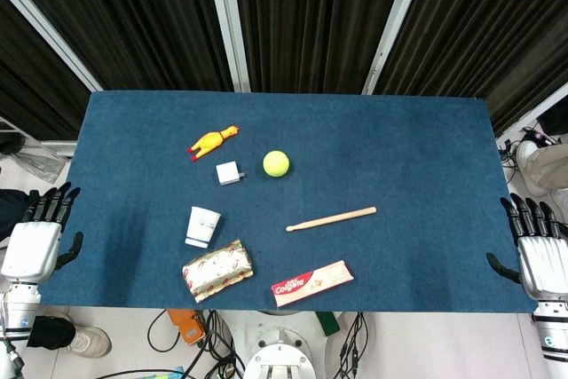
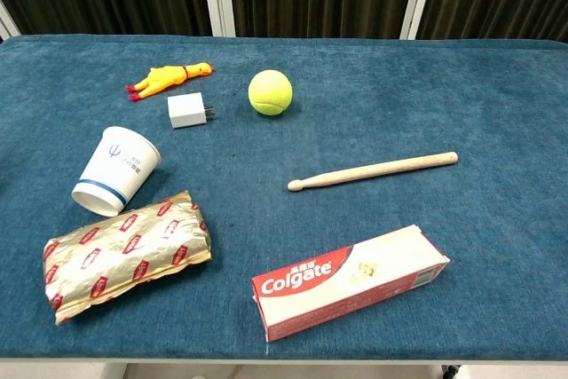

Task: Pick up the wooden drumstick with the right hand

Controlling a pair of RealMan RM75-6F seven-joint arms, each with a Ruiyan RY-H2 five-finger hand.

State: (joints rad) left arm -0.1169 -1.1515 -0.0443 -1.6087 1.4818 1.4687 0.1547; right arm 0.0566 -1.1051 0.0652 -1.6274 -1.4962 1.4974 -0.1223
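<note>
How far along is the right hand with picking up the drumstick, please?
Nothing looks done yet. The drumstick lies flat on the table, untouched, between the tennis ball and the toothpaste box. The right hand rests at the table's right edge with fingers spread, holding nothing; the left hand sits likewise at the left edge. Reach, grasp and lift all remain.

Matt blue cloth table [image 2: 497, 77], smooth pale wooden drumstick [image 2: 373, 170], glossy foil packet [image 2: 124, 250], fuzzy tennis ball [image 2: 270, 92]
</note>
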